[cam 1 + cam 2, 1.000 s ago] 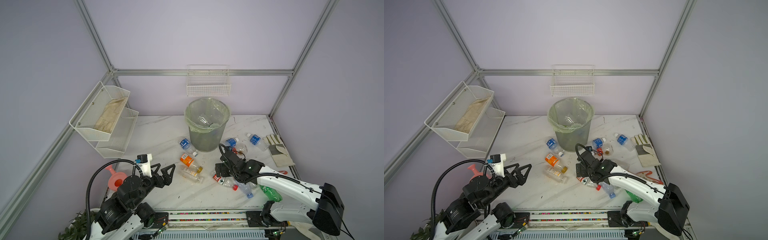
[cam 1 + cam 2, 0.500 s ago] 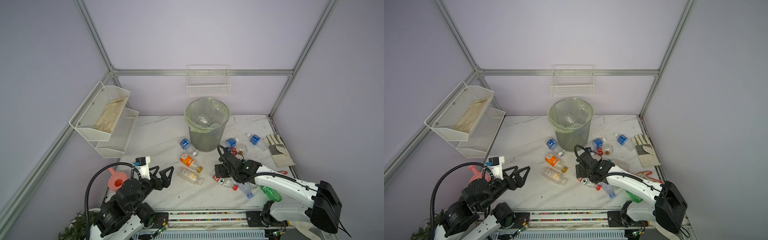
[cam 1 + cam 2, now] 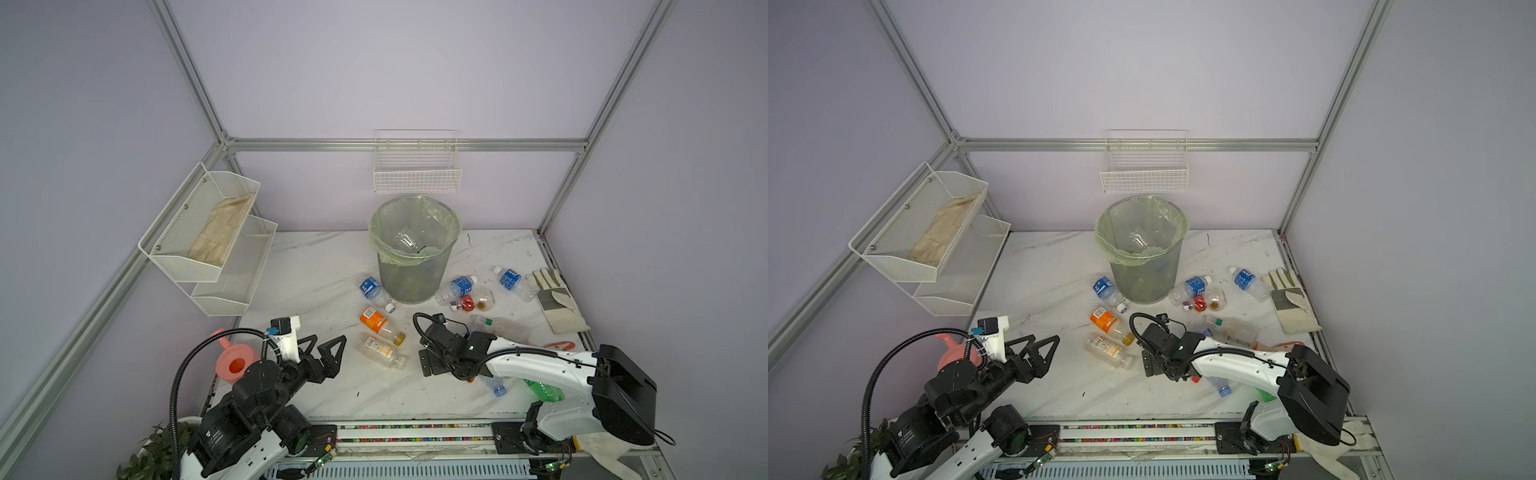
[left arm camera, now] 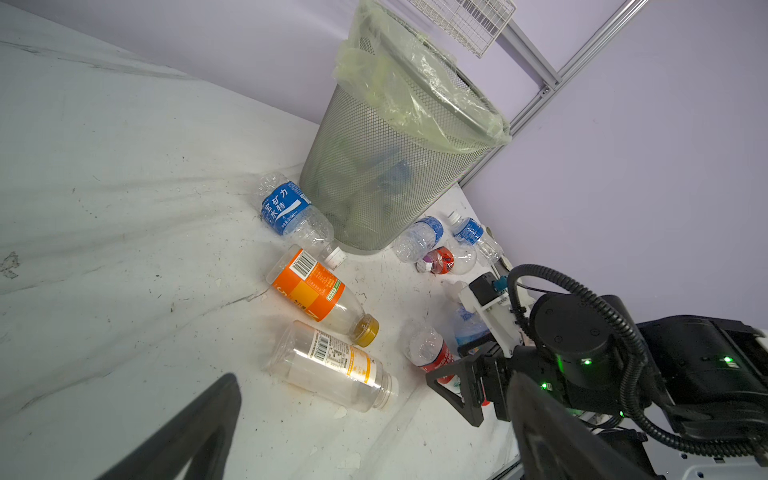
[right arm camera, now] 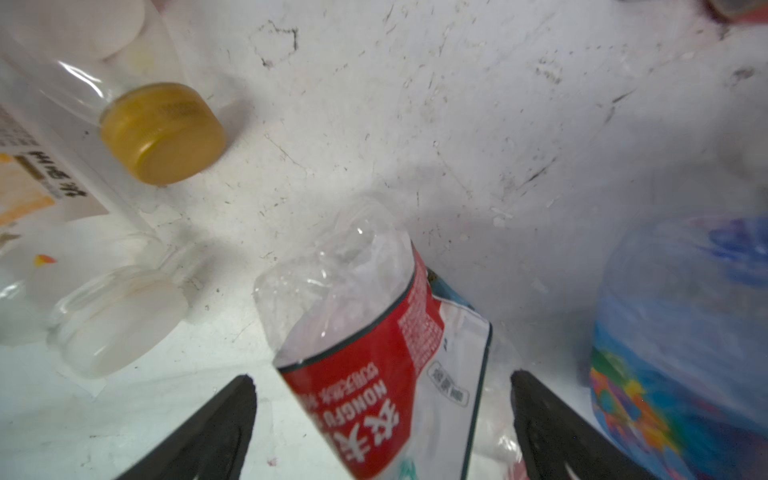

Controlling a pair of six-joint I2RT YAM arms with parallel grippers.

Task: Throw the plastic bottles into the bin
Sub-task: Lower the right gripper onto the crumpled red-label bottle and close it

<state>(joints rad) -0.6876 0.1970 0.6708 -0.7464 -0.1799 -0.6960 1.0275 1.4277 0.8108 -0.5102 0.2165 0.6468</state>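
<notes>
The jaws of the right gripper [image 5: 382,399] are spread wide. A crushed red-labelled bottle [image 5: 365,332] lies between them on the marble table [image 3: 316,270]; contact with either finger cannot be told. The jaws of the left gripper [image 3: 329,341] are also spread wide, and nothing is held; this gripper is shown over the near left of the table. The bin [image 3: 411,286] stands at the far middle, and a clear bottle [image 3: 405,240] is seen inside it. An orange-labelled bottle [image 3: 373,322] and a pale-labelled bottle [image 3: 380,350] lie between the grippers. One blue-labelled bottle [image 3: 370,287] lies just left of the bin's base, and another blue bottle [image 3: 461,286] lies just right of it.
</notes>
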